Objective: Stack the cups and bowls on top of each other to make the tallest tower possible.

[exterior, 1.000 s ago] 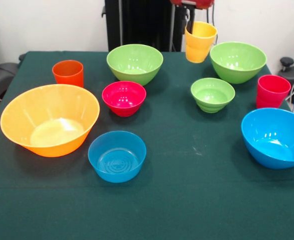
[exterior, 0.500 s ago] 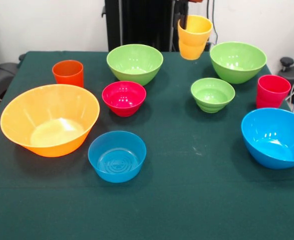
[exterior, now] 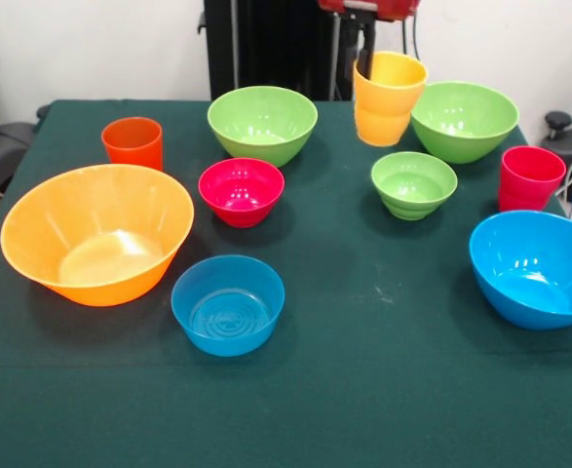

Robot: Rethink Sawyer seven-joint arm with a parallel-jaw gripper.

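Holding the yellow cup in the air, tilted slightly, above the green-covered bench and just beside the right-hand big green bowl. Gripping it with the gripper by the rim, one of the fingers reaching down inside the cup at its far left edge; closed on the cup wall, though not showing the outer finger clearly. Hanging above and slightly behind the small green bowl.

Resting on the bench, all apart from one another: the other big green bowl at the far middle, the orange cup to its left, the very wide orange bowl at the left, the small red bowl in the middle, the small blue bowl nearest the camera, the red cup at the right edge, and the big blue bowl in front of it. Showing nothing stacked yet.
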